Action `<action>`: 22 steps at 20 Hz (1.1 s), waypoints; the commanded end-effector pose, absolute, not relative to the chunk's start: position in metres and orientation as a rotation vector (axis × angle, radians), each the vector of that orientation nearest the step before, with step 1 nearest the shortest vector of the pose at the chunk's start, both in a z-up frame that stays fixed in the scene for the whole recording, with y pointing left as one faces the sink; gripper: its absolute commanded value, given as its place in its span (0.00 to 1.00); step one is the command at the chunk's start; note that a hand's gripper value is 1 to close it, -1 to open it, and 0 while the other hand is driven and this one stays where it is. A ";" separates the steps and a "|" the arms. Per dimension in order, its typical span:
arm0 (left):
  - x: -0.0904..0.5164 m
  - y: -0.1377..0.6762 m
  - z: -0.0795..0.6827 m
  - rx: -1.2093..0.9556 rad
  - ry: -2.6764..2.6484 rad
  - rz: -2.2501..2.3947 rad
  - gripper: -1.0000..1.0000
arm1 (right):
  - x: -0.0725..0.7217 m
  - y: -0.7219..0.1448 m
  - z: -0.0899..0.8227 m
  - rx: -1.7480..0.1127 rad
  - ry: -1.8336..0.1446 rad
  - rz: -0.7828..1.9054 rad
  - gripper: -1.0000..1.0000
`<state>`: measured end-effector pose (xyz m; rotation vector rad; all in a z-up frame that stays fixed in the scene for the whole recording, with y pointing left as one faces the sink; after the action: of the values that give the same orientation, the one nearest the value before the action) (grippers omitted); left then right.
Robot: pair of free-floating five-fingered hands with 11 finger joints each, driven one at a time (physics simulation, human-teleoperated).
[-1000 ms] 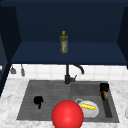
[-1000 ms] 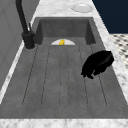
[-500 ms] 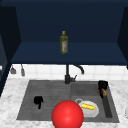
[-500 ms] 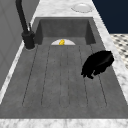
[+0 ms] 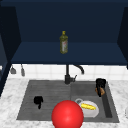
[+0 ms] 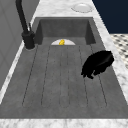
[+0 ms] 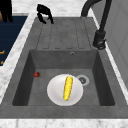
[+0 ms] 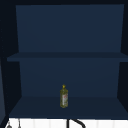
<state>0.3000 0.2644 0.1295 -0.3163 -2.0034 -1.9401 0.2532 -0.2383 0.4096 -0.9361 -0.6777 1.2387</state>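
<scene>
My left hand point(image 5: 38, 101) hovers over the ribbed drainboard point(image 5: 50, 91), left of the basin, with loosely bent fingers pointing down and nothing in them. It appears again in the left side view point(image 6: 98, 64) and at the far end in the right side view point(image 7: 44, 11). My right hand point(image 5: 100, 85) floats above the basin's right rim, curled round a small brown object point(image 5: 98, 90); this hand point(image 7: 6, 8) is also at the top left corner of the right side view. A white plate point(image 7: 53, 93) carrying a yellow corn cob point(image 7: 67, 88) lies in the basin.
A big red ball point(image 5: 67, 115) floats close before the front camera. A black faucet point(image 5: 67, 77) stands behind the sink. An olive oil bottle point(image 8: 63, 97) is on the lower cabinet shelf. A white dish point(image 6: 81, 7) rests on the far counter.
</scene>
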 end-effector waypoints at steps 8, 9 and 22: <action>0.300 0.264 0.130 -0.316 -2.003 -1.940 0.50 | 0.224 -0.210 0.462 -0.915 -0.718 1.291 1.00; 0.300 0.264 0.130 -0.316 -2.003 -1.940 0.50 | 0.220 -0.207 0.467 -0.914 -0.718 1.290 1.00; 0.300 0.264 0.130 -0.316 -2.003 -1.940 0.50 | 0.186 -0.150 0.524 -0.921 -0.694 1.291 1.00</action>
<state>0.3000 0.2644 0.1295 -0.3163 -2.0034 -1.9401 0.1905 -0.1668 0.5124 -0.9273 -0.6859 1.2487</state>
